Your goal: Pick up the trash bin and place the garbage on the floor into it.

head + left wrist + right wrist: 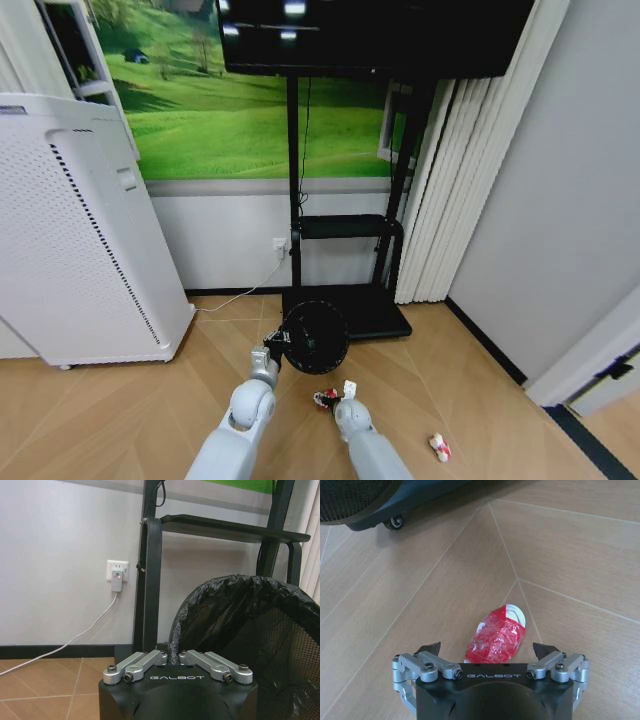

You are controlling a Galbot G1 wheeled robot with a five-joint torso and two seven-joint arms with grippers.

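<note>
The trash bin (315, 337) is round, black and bag-lined, held tilted in front of the TV stand. My left gripper (272, 347) is shut on its left rim; in the left wrist view the fingers (150, 658) pinch the bag's edge beside the bin (240, 625). My right gripper (347, 390) hangs low over the floor (130, 410), open. A crushed red can (496, 637) lies between its spread fingertips (432, 647), and it shows red in the head view too. A white-and-red piece (438, 447) of garbage lies farther right.
A tall white perforated appliance (80, 230) stands at the left. The black TV stand (350, 312) has a wheeled base (395, 522) behind the bin. A cable runs from a wall socket (116, 572). White curtains (445, 190) and a grey wall close the right side.
</note>
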